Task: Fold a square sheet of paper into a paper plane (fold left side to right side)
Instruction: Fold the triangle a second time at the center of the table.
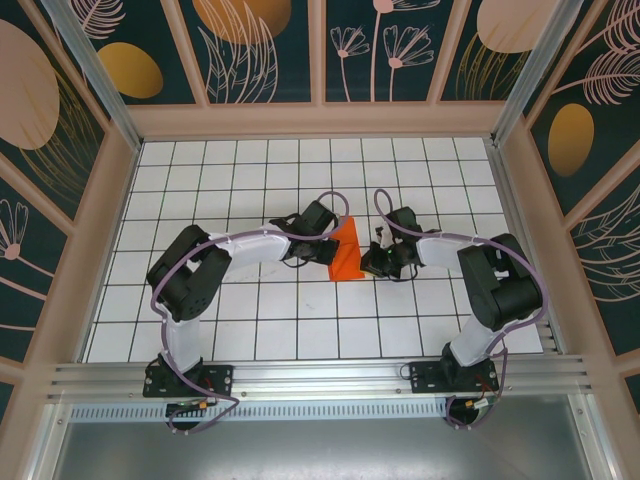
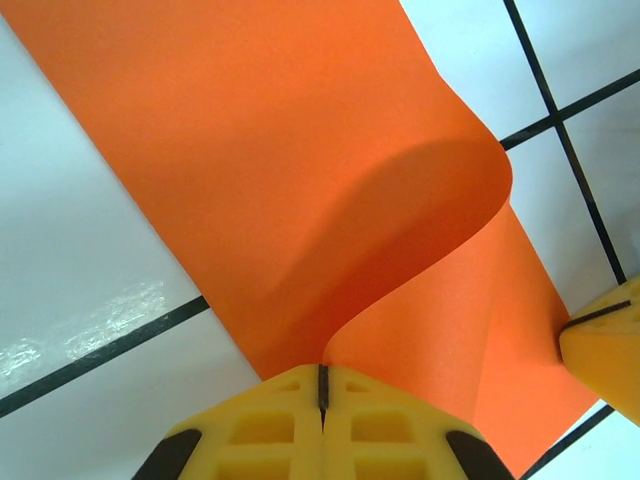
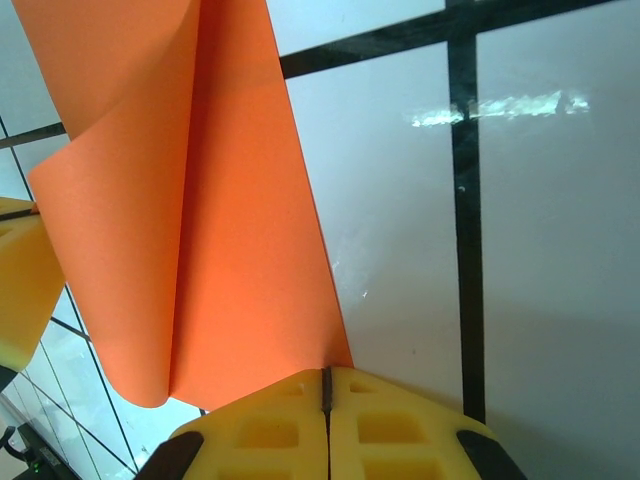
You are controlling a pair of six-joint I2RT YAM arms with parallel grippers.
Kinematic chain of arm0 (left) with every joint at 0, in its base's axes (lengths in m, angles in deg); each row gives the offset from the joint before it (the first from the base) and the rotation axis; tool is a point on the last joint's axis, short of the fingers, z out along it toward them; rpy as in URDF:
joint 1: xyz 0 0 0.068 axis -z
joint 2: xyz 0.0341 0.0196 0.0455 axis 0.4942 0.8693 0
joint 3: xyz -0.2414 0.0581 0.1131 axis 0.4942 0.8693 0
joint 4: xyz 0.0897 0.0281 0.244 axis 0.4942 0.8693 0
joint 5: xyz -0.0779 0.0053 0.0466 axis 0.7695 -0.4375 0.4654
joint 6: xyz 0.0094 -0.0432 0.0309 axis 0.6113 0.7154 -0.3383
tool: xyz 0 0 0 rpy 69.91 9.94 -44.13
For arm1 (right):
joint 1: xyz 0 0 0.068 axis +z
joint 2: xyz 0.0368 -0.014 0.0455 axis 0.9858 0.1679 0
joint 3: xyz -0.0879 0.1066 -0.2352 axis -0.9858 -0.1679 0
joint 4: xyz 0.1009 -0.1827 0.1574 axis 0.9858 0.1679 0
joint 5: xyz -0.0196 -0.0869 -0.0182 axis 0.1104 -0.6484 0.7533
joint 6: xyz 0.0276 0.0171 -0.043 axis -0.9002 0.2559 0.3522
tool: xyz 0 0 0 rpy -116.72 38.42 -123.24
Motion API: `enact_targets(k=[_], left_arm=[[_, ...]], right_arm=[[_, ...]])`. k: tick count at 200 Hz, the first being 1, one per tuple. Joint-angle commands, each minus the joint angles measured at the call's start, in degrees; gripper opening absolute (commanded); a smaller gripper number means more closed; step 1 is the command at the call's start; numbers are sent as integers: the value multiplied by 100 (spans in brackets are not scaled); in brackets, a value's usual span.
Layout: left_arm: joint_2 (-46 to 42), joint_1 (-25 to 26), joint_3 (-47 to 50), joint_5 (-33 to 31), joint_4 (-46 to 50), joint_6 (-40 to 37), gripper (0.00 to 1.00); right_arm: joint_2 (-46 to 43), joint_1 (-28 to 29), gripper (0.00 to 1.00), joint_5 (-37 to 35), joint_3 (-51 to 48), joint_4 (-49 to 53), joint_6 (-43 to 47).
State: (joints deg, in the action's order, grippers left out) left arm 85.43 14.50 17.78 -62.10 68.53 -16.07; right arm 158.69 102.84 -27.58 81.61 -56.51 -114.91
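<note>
The orange sheet of paper (image 1: 345,252) sits about mid-desk, part lying flat and part lifted and curled over itself into a soft, uncreased bend. My left fingers (image 1: 324,236) meet it from its 9 o'clock side and my right fingers (image 1: 378,262) from its 3 o'clock side, so the sheet is between them.

In my left wrist view the sheet (image 2: 300,180) rises from 6 o'clock, where my left fingers (image 2: 322,385) are pressed together and pinching its edge; the raised flap rolls over toward 2 o'clock. A yellow pad of my other arm (image 2: 605,350) shows at 4 o'clock, touching the paper's edge.

In my right wrist view my right fingers (image 3: 326,385) are also pressed together, nipping the sheet (image 3: 200,250) at its near corner.

Around it all lies the white desk (image 1: 250,320), crossed by black grid lines (image 3: 465,200).
</note>
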Motion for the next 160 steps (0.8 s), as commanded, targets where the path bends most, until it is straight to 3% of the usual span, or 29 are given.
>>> enact_targets(k=[1, 160], left_arm=[[159, -54, -137, -101, 177, -95, 0], [327, -96, -110, -191, 133, -94, 0]], right_arm=[[181, 46, 7, -293, 9, 371, 137], [203, 79, 8, -288, 4, 393, 163]])
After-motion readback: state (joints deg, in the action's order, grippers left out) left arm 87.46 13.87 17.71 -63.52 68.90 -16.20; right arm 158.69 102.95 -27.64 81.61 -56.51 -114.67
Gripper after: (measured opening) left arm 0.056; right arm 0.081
